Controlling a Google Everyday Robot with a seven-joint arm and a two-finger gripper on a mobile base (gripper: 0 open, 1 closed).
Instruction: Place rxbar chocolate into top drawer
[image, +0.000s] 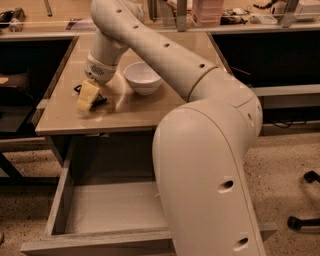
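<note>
One arm reaches to the front-left of the table (145, 111). Your claw (86, 100) sits low on the rxbar chocolate (99, 102), whose dark wrapper shows beside it; clamped or apart, you cannot tell. White bowl (142, 77) stands just right. Top drawer (107, 212) stands pulled out below.

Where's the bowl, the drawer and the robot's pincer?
white bowl (142, 86): camera view, its outer side.
top drawer (112, 212): camera view, its bare bottom.
pincer (85, 102): camera view, its tip, low over the table's (130, 115) left part.
</note>
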